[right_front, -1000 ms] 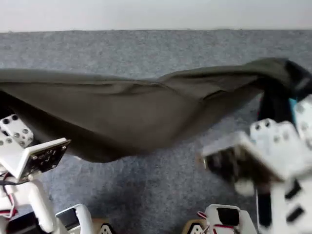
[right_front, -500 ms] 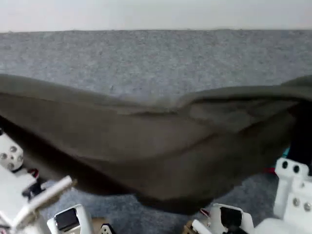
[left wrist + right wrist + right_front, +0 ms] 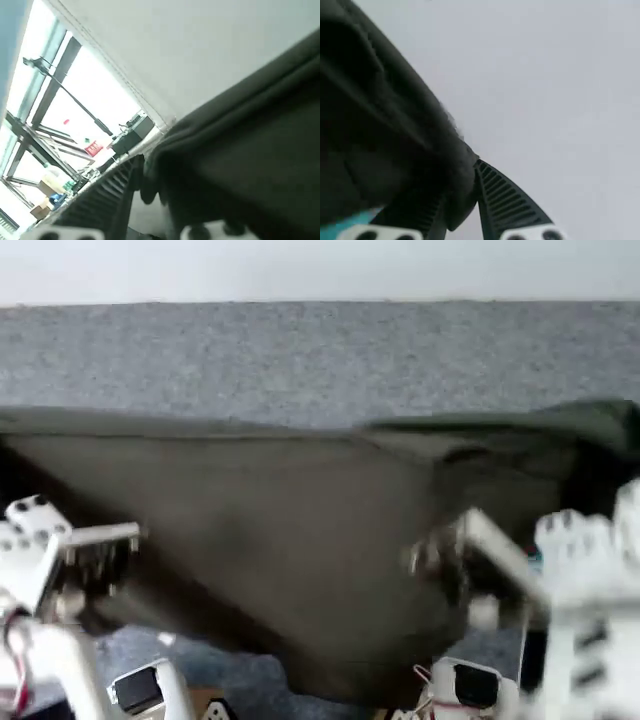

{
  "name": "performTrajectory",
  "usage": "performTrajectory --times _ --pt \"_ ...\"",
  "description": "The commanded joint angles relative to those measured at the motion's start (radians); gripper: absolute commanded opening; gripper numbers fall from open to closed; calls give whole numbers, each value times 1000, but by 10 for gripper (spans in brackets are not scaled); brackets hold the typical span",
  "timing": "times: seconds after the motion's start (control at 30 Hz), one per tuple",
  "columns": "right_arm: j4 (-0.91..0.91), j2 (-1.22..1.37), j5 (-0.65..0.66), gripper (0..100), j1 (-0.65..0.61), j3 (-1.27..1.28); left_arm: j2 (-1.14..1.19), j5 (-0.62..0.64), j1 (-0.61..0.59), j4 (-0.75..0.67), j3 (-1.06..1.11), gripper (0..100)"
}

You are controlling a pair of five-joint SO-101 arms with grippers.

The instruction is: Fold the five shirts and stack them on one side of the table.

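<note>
A dark olive shirt (image 3: 300,530) hangs stretched wide above the grey table (image 3: 320,350), its top edge pulled taut from side to side. My left arm (image 3: 50,560) is at the near left and my right arm (image 3: 570,570) at the near right, each holding one end. In the left wrist view the left gripper (image 3: 145,172) is shut on a bunched edge of the shirt (image 3: 240,150) beside its ribbed black finger (image 3: 112,197). In the right wrist view the right gripper (image 3: 465,172) is shut on the shirt (image 3: 380,125) too, its ribbed finger (image 3: 507,202) pressed against the cloth.
The far half of the grey table lies bare up to a white wall (image 3: 320,270). Both arm bases (image 3: 140,690) (image 3: 470,685) stand at the near edge, under the hanging cloth. A bit of something teal (image 3: 340,222) shows below the shirt in the right wrist view.
The stretched shirt has dropped and come toward the near edge, now covering more of the table. Both arms are close to where they were and kept their hold.
</note>
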Motion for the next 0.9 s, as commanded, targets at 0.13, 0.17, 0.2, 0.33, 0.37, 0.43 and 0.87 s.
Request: performTrajectory --times 0.13,0.17,0.2,0.33,0.37,0.43,0.87 --pt "-139 87 -49 10 -145 307 17 -15 66 -376 400 15" --pt "-197 93 -52 10 -154 350 17 -18 87 -436 452 15" --pt "-257 99 -52 10 -162 394 17 -37 110 -493 506 15" --pt "-493 140 -49 10 -185 543 17 -152 203 -657 682 15" --pt "-545 154 -49 10 -185 572 18 -163 219 -687 714 15" --pt "-636 189 -49 10 -185 611 18 -181 244 -735 762 15" --pt "-1021 481 -49 10 -185 631 709 -207 245 -957 420 15"
